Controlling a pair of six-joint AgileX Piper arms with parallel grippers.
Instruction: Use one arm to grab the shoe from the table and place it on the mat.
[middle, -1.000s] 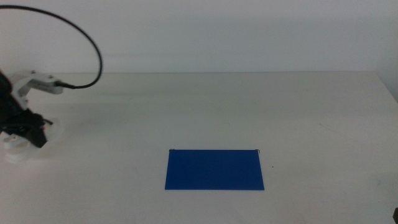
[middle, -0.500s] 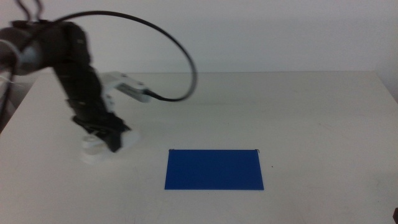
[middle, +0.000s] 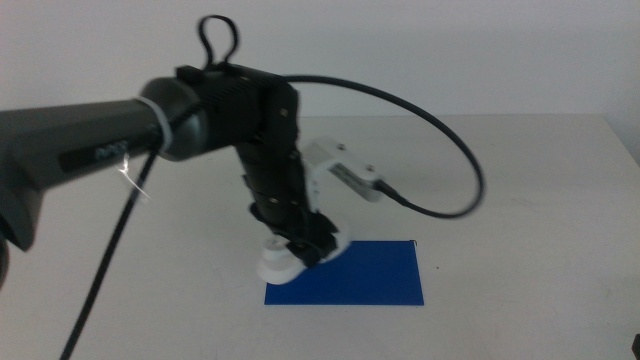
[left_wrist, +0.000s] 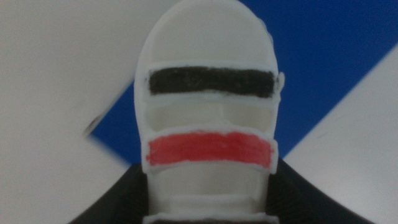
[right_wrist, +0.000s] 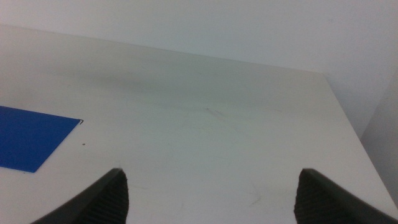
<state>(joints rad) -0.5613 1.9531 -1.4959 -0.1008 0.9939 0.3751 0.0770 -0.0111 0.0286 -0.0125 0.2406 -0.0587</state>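
The white shoe with a black and a red stripe across its straps hangs in my left gripper, which is shut on it over the left end of the dark blue mat. The left wrist view shows the shoe close up between the dark jaws, above the mat and the white table. My right gripper stands open above the table off to the right, with a corner of the mat in its view. In the middle view it is out of sight.
The black left arm reaches in from the left, and its black cable loops over the table behind the mat. The table's right edge lies near the right gripper.
The left arm has swung from the far left of the table rightward, carrying the shoe to the mat's left end. The mat has not moved.
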